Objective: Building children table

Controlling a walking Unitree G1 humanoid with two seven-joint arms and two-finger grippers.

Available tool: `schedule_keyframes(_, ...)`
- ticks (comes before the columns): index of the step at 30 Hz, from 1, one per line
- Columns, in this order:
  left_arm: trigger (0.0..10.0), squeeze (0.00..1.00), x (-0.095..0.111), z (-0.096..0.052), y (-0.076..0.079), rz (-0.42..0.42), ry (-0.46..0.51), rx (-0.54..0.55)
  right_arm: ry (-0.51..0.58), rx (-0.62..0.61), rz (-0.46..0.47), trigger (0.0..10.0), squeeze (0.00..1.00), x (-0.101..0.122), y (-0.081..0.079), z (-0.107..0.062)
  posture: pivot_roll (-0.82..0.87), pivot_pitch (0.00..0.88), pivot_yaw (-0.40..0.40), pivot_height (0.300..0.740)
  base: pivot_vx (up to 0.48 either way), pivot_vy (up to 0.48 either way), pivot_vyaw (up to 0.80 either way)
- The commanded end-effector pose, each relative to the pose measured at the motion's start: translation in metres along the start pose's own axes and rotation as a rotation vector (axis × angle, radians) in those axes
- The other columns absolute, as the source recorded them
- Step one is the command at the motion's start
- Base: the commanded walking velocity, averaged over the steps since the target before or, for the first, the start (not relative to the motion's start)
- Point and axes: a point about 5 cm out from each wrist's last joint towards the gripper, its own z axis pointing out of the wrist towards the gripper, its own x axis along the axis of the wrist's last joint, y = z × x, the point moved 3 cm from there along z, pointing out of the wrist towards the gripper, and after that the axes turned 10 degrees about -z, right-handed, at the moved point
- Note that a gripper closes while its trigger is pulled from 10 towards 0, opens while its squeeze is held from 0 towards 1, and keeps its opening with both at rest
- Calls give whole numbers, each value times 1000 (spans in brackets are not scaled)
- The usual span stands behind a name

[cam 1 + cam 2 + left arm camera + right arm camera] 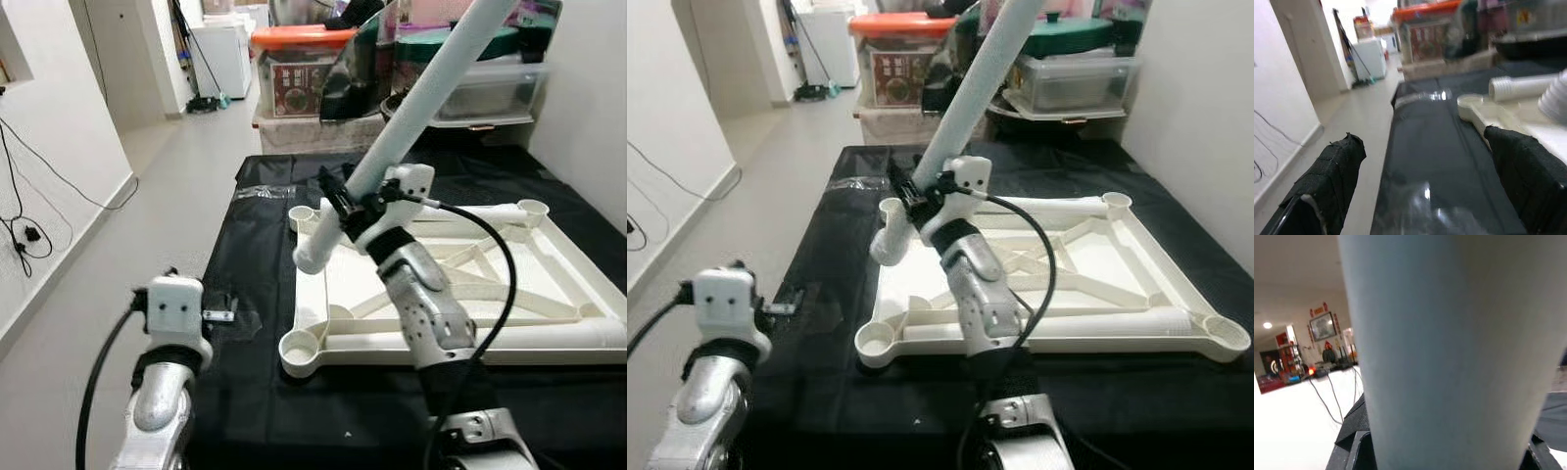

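right gripper [343,208] clamps a long white table leg [411,108], held tilted, its lower end above the left part of the inverted white tabletop [549,284] on black sheeting [255,294]. left gripper [1425,191] fingers wide apart, holding nothing, at the sheeting's left edge.

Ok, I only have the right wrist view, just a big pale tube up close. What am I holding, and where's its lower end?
Observer: The right gripper is shut on a white table leg, tilted; its lower end hangs over the upturned tabletop's left part.
Operator: Is it seated?
Observer: No, its end is above the tabletop, not in a socket.
Operator: And the left arm?
Observer: The left gripper is open, over the black sheet left of the tabletop.
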Motion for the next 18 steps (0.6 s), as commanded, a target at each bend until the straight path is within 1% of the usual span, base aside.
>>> schedule_keyframes(1, 10000, 0, -3, -2, -1, 10, -16, -6, 11, 21, 9, 10000, 0, 2, -2, 4, -48, 0, 17, 740, 0, 0, 569)
schedule_keyframes(2, 10000, 0, -6, -7, -2, 14, -33, -8, 1, 19, -9, 10000, 0, 2, 5, 5, -42, 0, 15, 740, 0, 0, 750)
schedule_keyframes(7, 10000, 0, -9, -12, -3, 18, -54, -3, -11, 12, -34, 10000, 0, 2, 13, 5, -36, 0, 14, 740, 0, 0, 721)
schedule_keyframes(12, 10000, 0, -9, -16, -3, 21, -64, -1, -21, -4, -27, 10000, 0, 1, 15, 4, -30, 4, 17, 740, 0, 0, 0)
schedule_keyframes(15, 10000, 0, -9, -19, -2, 6, -73, 2, -27, -15, -6, 10000, 0, -1, 14, 3, -25, 30, 21, 740, 0, 0, 0)
schedule_keyframes(18, 10000, 0, -9, -23, -1, 5, -80, 2, -31, -14, 7, 10000, 0, -2, 11, 1, -22, 53, 21, 740, -291, 0, 0)
